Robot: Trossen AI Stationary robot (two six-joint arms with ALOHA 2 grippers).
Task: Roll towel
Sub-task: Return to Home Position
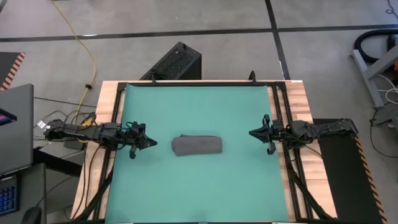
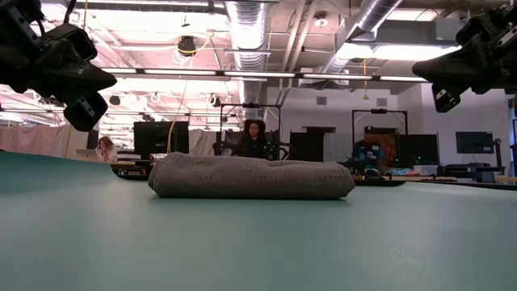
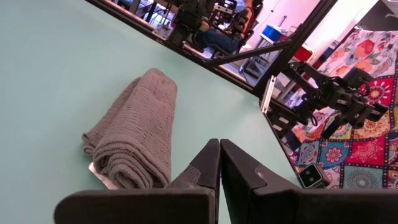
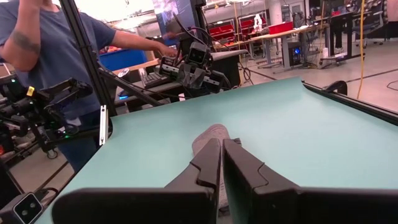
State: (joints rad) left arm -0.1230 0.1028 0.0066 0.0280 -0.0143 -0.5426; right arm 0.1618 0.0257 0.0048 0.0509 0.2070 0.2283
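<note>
The dark grey towel (image 1: 196,145) lies rolled up in a short roll on the green mat (image 1: 199,106), near the mat's middle, its length running left to right. It also shows in the low view (image 2: 251,177) and in the left wrist view (image 3: 135,134), where its spiral end and a small white tag (image 3: 99,174) face me. My left gripper (image 1: 153,142) is shut, raised above the mat to the towel's left. My right gripper (image 1: 252,132) is slightly open, raised above the mat to the towel's right. Neither touches the towel.
The mat covers a wooden table (image 1: 298,93) with black rails along its left and right sides. A person (image 4: 43,56) stands beyond the table's left edge in the right wrist view. Other people sit at desks (image 2: 254,139) in the room behind.
</note>
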